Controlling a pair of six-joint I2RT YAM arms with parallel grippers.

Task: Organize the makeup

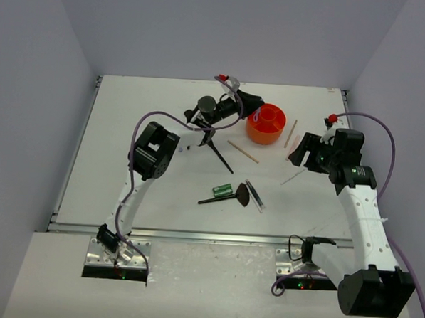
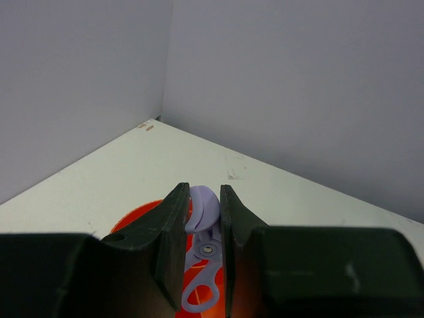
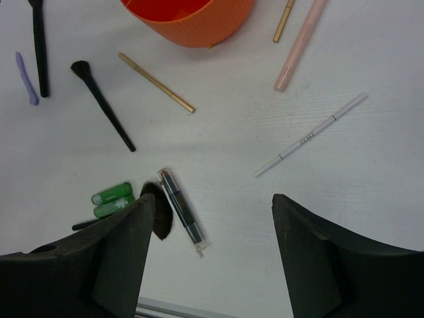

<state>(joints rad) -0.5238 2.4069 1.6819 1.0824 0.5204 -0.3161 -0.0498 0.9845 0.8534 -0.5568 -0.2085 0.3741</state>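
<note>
1. Left wrist view shows the step in hand. The left gripper [image 2: 203, 193] is clamped on a lilac tool [image 2: 207, 235], a scissor-shaped plastic piece with finger loops and a small metal rivet. It holds the tool directly over the orange cup [image 2: 142, 215], so this looks like a drop-off into the cup.
2. The next move, as I judge it, calls for lowering a little, lining the tool up with one compartment, then parting the jaws. Which compartment lies beneath cannot be told.
3. The right gripper [image 3: 212, 255] hangs with its jaws spread wide and empty over the loose makeup on the white table [image 3: 371, 165]. From there it is well placed for the next pick.
4. Left to sort near the cup's ribbed wall:
   - a matte black brush [image 3: 103, 106] with a tapered handle and soft head;
   - a slender tan stick [image 3: 156, 83];
   - a round pink stick [image 3: 301, 43];
   - a thin white pencil [image 3: 311, 136] with small print.
5. Nearer the right gripper lie two glossy translucent green tubes [image 3: 112, 194], a fan brush [image 3: 158, 215] with a flat dark head, and a dark liner [image 3: 180, 211] in a clear case. The liner lies just beside the fan head.
6. These slim, smooth, round pieces will likely roll, so each grasp wants to be square across the shaft.
</note>
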